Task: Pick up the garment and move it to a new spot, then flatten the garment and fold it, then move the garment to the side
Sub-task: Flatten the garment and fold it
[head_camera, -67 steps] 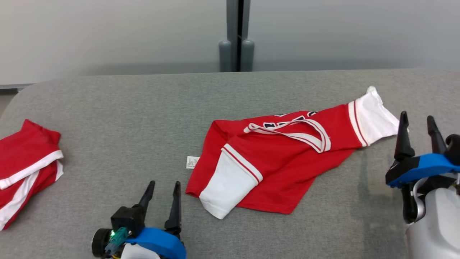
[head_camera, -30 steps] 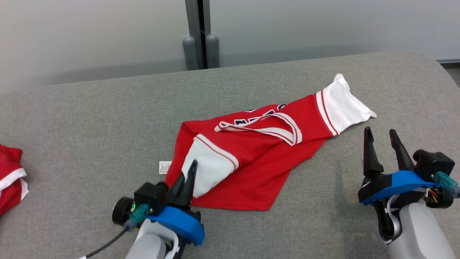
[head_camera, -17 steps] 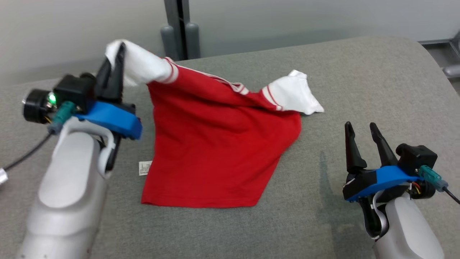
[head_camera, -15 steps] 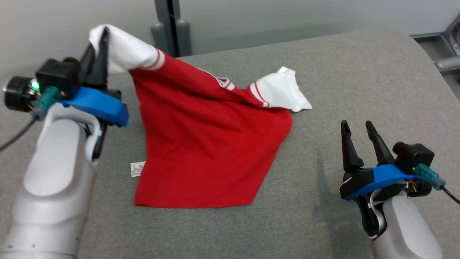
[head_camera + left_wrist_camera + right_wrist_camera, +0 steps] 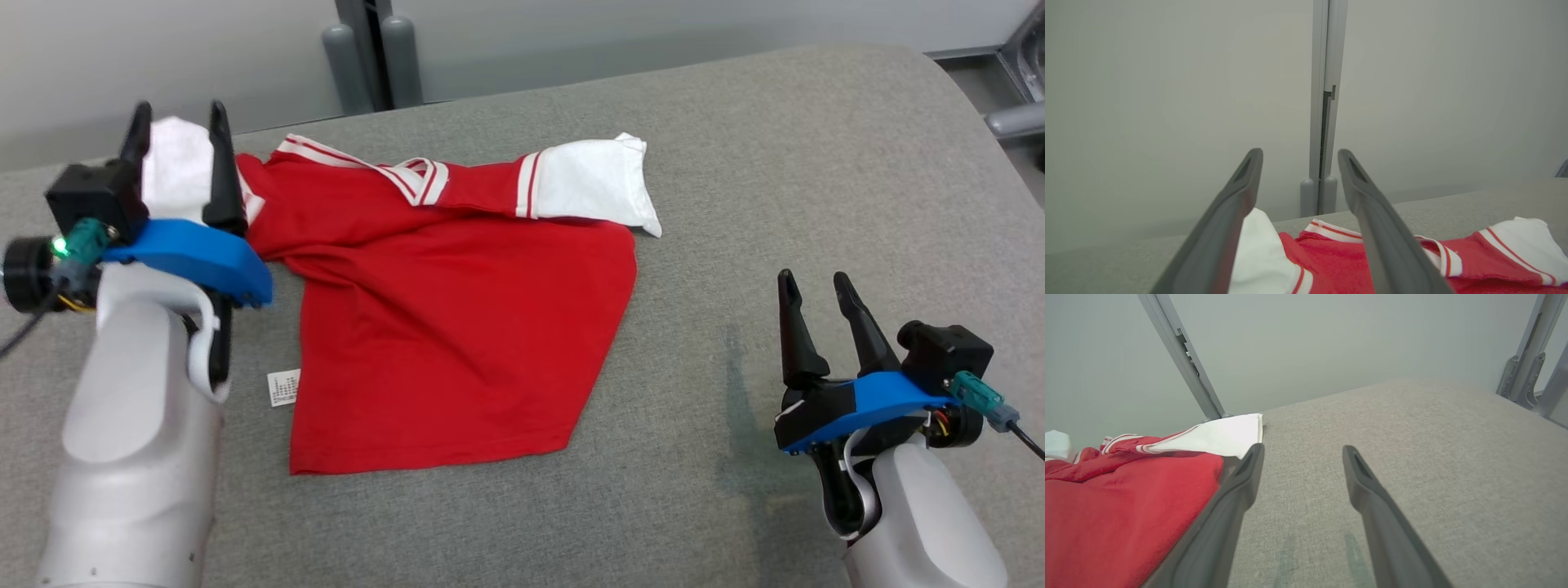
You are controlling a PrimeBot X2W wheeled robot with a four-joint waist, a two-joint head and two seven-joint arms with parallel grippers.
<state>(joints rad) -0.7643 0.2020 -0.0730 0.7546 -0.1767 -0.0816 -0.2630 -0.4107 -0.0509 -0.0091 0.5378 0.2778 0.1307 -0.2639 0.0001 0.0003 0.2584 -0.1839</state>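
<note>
On the grey table (image 5: 735, 163) the red jersey (image 5: 457, 327) lay rumpled, my left gripper (image 5: 177, 116) and right gripper (image 5: 810, 286) wide open and empty, and its white sleeve (image 5: 175, 171) between the left fingers (image 5: 219, 163) might snag if I lifted.

Test lab: grey padded table (image 5: 775, 147), blank wall (image 5: 1167, 81)

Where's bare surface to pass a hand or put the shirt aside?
Widest free patch: the grey surface between the shirt and the right hand, running to the far right corner. A narrower strip lies near, below the hem. Crowded far left: the open left hand stands over the white sleeve.
</note>
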